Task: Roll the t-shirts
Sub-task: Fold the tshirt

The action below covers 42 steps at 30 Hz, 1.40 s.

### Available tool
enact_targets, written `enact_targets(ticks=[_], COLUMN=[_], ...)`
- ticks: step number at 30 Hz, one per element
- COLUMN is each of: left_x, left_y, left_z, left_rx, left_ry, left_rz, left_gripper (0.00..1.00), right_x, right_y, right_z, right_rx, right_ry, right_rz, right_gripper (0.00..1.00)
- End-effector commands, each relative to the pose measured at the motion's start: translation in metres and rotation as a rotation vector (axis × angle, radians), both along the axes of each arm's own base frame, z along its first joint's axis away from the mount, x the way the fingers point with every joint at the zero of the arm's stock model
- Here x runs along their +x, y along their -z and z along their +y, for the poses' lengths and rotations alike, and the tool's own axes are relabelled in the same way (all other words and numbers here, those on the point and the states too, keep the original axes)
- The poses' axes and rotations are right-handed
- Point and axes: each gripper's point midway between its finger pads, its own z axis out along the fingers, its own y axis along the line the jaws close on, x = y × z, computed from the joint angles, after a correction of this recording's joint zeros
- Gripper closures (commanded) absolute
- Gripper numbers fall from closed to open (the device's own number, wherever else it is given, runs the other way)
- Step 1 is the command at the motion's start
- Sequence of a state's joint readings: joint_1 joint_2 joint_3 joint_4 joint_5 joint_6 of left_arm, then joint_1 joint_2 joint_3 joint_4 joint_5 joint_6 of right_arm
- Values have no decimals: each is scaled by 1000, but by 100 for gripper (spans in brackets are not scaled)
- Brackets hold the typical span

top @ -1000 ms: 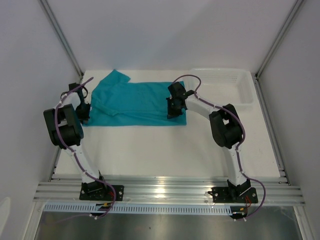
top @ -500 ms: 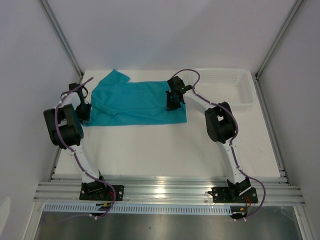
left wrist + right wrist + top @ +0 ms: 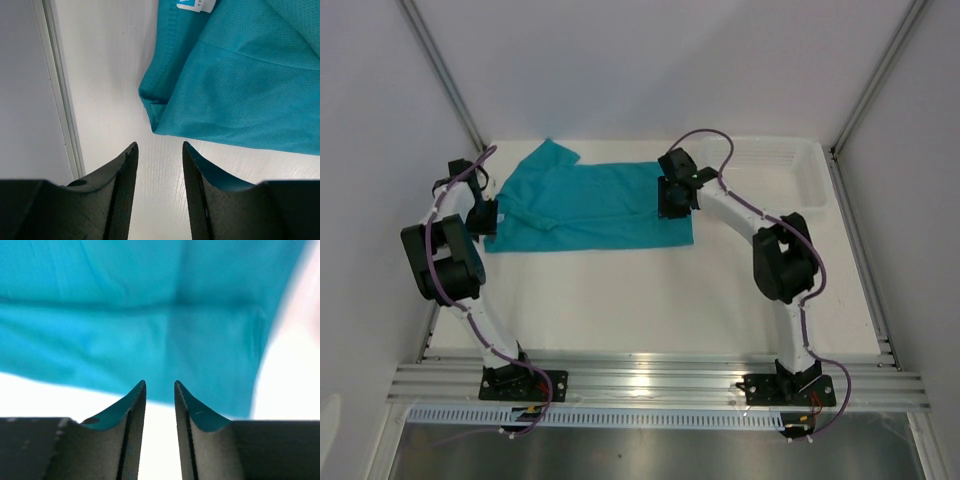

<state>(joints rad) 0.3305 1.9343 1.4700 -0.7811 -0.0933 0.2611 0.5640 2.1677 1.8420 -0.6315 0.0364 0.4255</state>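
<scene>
Length on the teal t-shirt (image 3: 590, 205) runs left to right across the far half of the white table (image 3: 650, 300). The neck end is at the left and the straight hem at the right, and one short sleeve angles out toward the far left corner. The shirt lies with its near side folded over onto the rest, of plain fine-mesh fabric with a few shallow creases, and a small white neck label (image 3: 195, 5) shows at the collar.

The left gripper (image 3: 159, 147) hangs over bare tabletop just beside the shirt's near left corner, with its jaws moderately apart and nothing between them. The right gripper (image 3: 160, 385) sits above the hem end with only a narrow gap between its jaws, and no cloth is pinched in that gap.

A white plastic basket (image 3: 815, 190) stands at the far right corner, apart from the shirt. Plain pale walls enclose the table, and aluminium rails (image 3: 650, 378) run along its near edge.
</scene>
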Motion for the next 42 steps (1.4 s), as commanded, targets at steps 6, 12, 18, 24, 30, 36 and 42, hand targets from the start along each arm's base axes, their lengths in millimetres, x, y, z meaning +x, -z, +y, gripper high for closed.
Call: enact_targets(ticks=[6, 12, 18, 24, 30, 36, 42], left_x=[8, 8, 5, 13, 16, 15, -3], left_y=[-1, 11, 22, 27, 32, 25, 4], left_z=[-1, -3, -1, -5, -9, -5, -2], left_rx=[-37, -37, -30, -57, -89, -63, -30], left_ry=[-75, -74, -90, -94, -98, -85, -20], left_rz=[-23, 9, 35, 26, 23, 4, -30], left_gripper=[49, 48, 47, 50, 82, 99, 99], right_x=[-52, -38, -36, -39, -42, -49, -76], right_y=[12, 30, 51, 69, 79, 74, 59], right_z=[-57, -64, -64, -66, -67, -71, -79], right_rx=[-52, 1, 24, 31, 31, 26, 18], right_ry=[185, 245, 247, 252, 253, 253, 181], right_rz=[73, 88, 124, 162, 186, 194, 212], right_gripper=[60, 54, 52, 53, 75, 92, 97])
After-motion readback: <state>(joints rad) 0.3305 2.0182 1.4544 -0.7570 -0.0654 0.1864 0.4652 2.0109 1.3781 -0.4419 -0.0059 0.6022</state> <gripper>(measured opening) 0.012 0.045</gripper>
